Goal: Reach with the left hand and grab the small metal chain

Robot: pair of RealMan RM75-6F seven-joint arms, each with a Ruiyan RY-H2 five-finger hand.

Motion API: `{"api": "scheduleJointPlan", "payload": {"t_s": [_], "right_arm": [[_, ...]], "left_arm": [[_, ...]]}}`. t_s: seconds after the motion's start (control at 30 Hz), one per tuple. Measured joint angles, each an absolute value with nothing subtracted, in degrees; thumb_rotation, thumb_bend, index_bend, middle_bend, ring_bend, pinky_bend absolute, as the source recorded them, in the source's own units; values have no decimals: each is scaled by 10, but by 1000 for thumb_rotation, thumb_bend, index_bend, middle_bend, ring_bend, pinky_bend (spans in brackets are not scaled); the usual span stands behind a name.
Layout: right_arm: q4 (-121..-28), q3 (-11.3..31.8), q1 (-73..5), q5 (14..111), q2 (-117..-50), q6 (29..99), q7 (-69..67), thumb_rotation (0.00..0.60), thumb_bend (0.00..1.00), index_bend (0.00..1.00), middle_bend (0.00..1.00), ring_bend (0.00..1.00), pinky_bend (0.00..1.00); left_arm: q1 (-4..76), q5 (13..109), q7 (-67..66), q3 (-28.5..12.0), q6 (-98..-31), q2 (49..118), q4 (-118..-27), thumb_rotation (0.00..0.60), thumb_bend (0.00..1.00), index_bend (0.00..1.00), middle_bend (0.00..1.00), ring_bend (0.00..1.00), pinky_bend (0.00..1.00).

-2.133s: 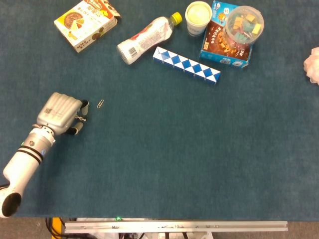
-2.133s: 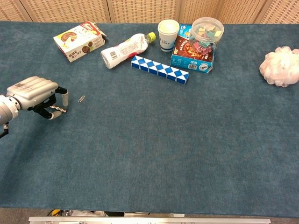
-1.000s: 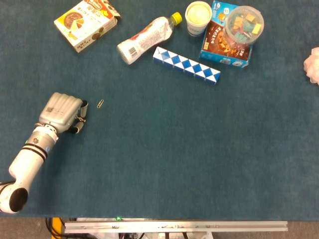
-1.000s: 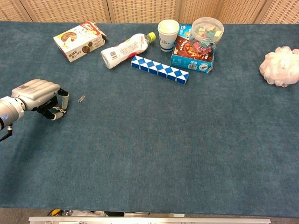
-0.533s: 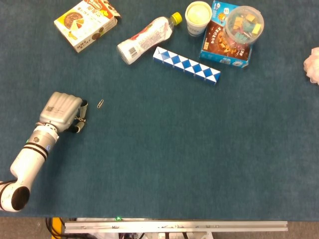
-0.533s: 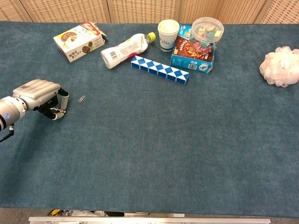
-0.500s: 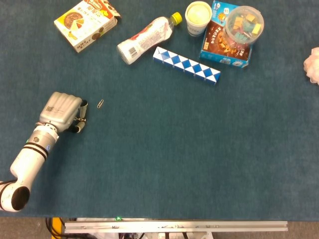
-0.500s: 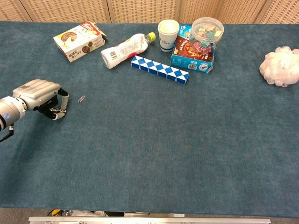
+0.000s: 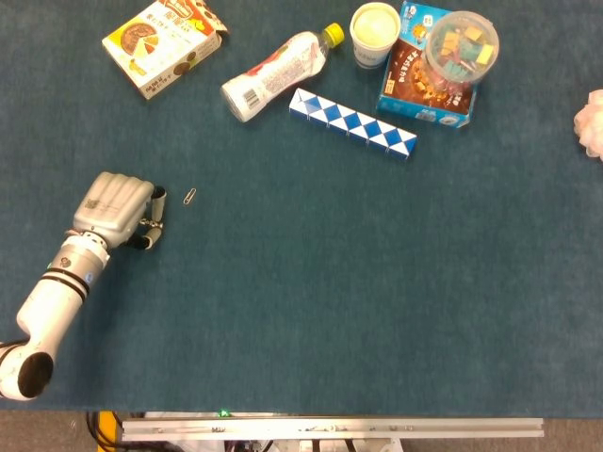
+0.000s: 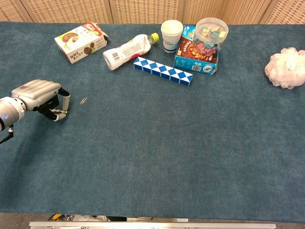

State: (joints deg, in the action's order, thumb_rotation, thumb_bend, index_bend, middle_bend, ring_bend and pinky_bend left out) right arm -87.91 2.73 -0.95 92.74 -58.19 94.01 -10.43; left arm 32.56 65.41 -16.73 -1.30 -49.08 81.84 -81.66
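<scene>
My left hand [image 9: 117, 205] [image 10: 36, 94] is at the left side of the blue table, fingers curled down and inward. The small metal chain [image 9: 151, 224] [image 10: 58, 111] shows as a short silvery strand at the fingertips, pinched between the thumb and the fingers. Most of the chain is hidden under the hand. I cannot tell whether it is off the cloth. My right hand is in neither view.
A paper clip [image 9: 189, 197] [image 10: 83, 100] lies just right of the hand. At the back are a snack box [image 9: 162, 45], a lying bottle [image 9: 273, 75], a blue-white block snake [image 9: 352, 122], a cup [image 9: 374, 31], a boxed tub [image 9: 438, 61] and a pink puff [image 10: 286, 67].
The left hand has shifted slightly toward the back of the table and its forearm has swung a little. The chain stays at the fingertips. Nothing else moved.
</scene>
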Motion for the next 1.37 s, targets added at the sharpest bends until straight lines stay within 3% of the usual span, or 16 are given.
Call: {"api": "scheduleJointPlan", "payload": {"t_s": [0.63,1.37], "right_arm": [[-870,27,-12,927,-589,934,-112,600,330,518,540,444,463],[-854,29,-9,918,-590,932,-131,600,330,518,540,444,463]], "left_arm": [[349,667,-58,-53,-464,711,-973,600,342,611,968,959,1000],[402,563,-79,-74,-445,762,-928,600,341,617,968,960,1000]]}}
